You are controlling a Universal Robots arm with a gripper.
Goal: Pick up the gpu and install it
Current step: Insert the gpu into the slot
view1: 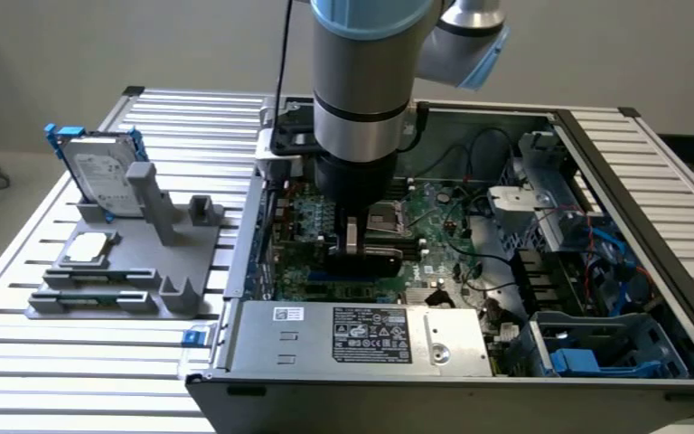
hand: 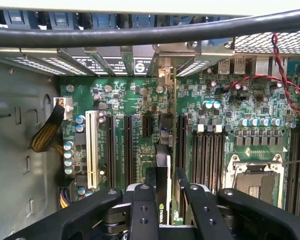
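Note:
The gpu (hand: 163, 165) stands on edge between my fingers (hand: 142, 210), a thin black card with a green logo on its near end. It runs along the line of black expansion slots (hand: 127, 150) towards the case's rear wall, where a silver bracket (hand: 163, 75) shows. My gripper (hand: 163, 195) is shut on the gpu. In the exterior view the gripper (view1: 361, 237) reaches down into the open computer case (view1: 636, 271), with the black gpu (view1: 365, 264) low over the green motherboard (view1: 444, 226). I cannot tell whether the card's lower edge sits in a slot.
A grey fixture (view1: 142, 289) left of the case holds a silver hard drive with a blue frame (view1: 100, 172) and a small silver module (view1: 88, 249). The power supply (view1: 360, 334) fills the left part of the case's front. A white slot (hand: 91, 150), the CPU socket (hand: 255, 180) and red-black wires (hand: 285, 85) surround the card.

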